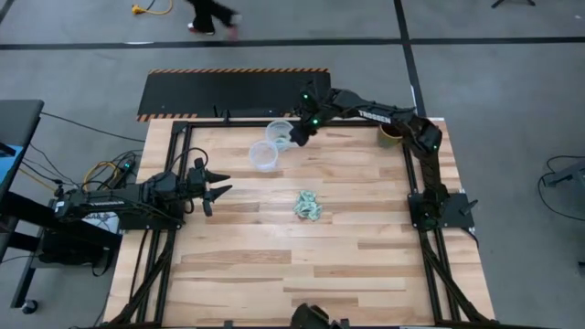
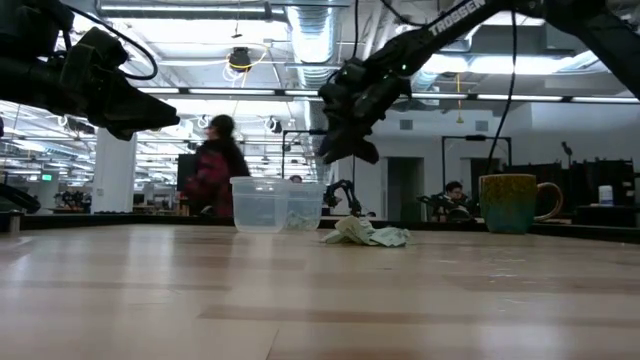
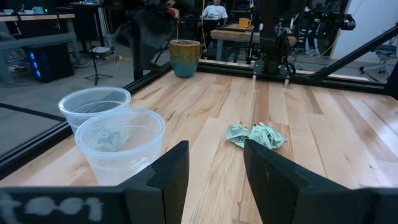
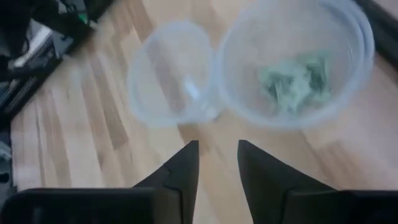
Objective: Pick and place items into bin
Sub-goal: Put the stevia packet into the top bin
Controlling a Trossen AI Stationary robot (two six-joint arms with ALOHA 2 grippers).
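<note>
Right hand hovers open and empty over two clear cups; left hand waits open. Items lie heaped mid-desk, no clear long axis.

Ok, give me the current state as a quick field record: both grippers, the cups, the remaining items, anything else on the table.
right gripper: open, empty, over the far cup
left gripper: open, empty, at the table's left side, clear of the pile
far cup: clear plastic, upright, holds green-and-white wrapped pieces
near cup: clear plastic, upright, beside the far cup; contents cannot tell
pile of wrapped pieces: on the table near its centre, not yet binned
mug: at the far right corner, untouched
</note>
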